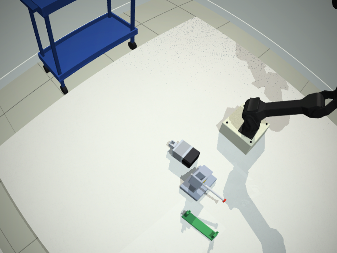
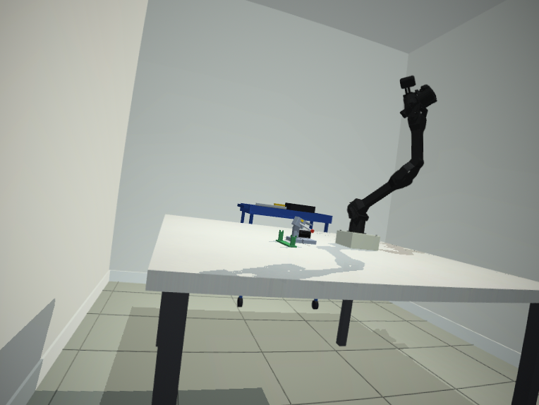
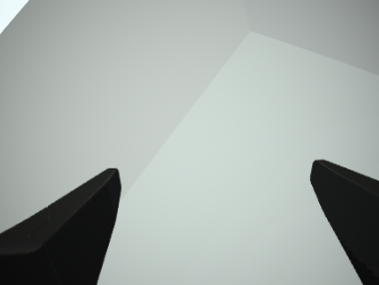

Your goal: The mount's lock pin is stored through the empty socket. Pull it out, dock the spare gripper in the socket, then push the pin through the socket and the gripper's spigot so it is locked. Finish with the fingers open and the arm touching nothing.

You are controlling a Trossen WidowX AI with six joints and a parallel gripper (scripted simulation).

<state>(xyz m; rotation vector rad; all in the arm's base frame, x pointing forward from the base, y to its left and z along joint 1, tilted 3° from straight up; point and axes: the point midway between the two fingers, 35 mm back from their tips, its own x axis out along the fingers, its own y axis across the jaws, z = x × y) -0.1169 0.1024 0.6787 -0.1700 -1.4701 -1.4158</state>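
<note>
Worktop (image 1: 122,130) (image 2: 243,257): pale. Arm (image 1: 283,108) (image 2: 417,143) raised, right side of exterior frame; gripper (image 3: 216,173) spread, nothing between fingers. Mount (image 1: 196,194), lower centre from top, lock pin (image 1: 215,192) through it. Spare gripper (image 1: 185,153) beside, upper left.

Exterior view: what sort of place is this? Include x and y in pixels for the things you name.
Probably a lab or workshop room: a robot arm (image 1: 283,108) (image 2: 417,143) on a white table (image 1: 109,152) (image 2: 209,257), a blue wheeled cart (image 1: 89,47) (image 2: 279,212) behind, tiled floor (image 1: 24,108) (image 2: 305,370).

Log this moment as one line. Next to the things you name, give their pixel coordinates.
gripper (image 2: 403,113) (image 3: 216,173): open, raised | lock pin (image 1: 214,192): in mount (image 1: 185,187) | spare gripper (image 1: 185,153): undocked, beside mount | green rack (image 1: 200,225) (image 2: 286,243): holds nothing
</note>
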